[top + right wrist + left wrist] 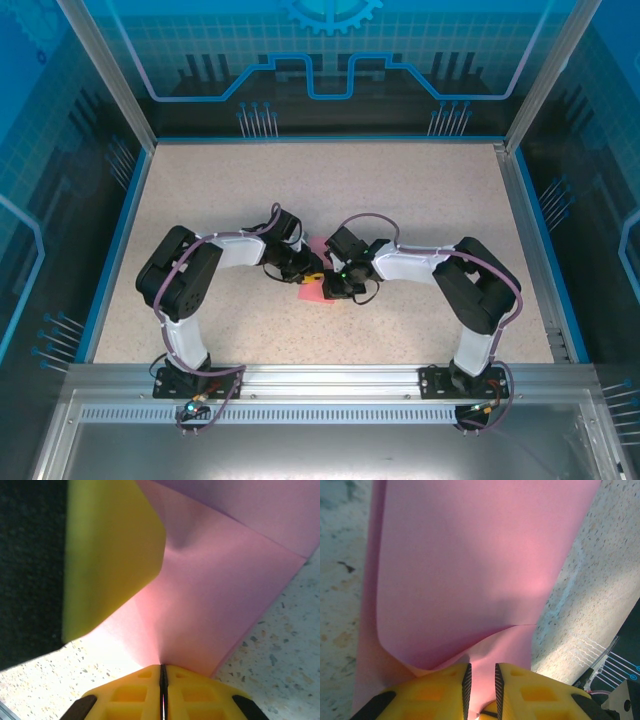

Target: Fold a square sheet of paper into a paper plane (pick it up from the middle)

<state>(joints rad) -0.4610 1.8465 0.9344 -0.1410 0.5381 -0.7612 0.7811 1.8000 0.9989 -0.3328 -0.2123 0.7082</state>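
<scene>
Top external view: both arms are seen bent inward over the speckled table (420, 200), and the left gripper (303, 272) and the right gripper (338, 284) meet tip to tip near its middle. The square sheet of paper (314, 294) is caught between them, and little of it is seen past the two black wrists. How the jaws stand is not made out from here.

More is given by the left wrist view. The sheet is seen lying along the table away from the camera, with an upper layer doubled over a lower one. The near edge of the upper layer is curled up just ahead of the yellow fingers (445, 687). A narrow slot is left between the two pads, and pink is seen inside it. Whether the paper is clamped there or the jaws merely stand ajar cannot be told.

The right wrist view settles what the others leave open for that claw. Its two yellow pads are pressed flat together, with only a thin dark seam between them. A near edge of the sheet is drawn into that seam, so the sheet is pinched there. From the pinch, the paper is seen fanning outward, with a crease across its far part. One broad yellow finger of the left gripper is seen at upper left, overlapping the paper's edge.
</scene>
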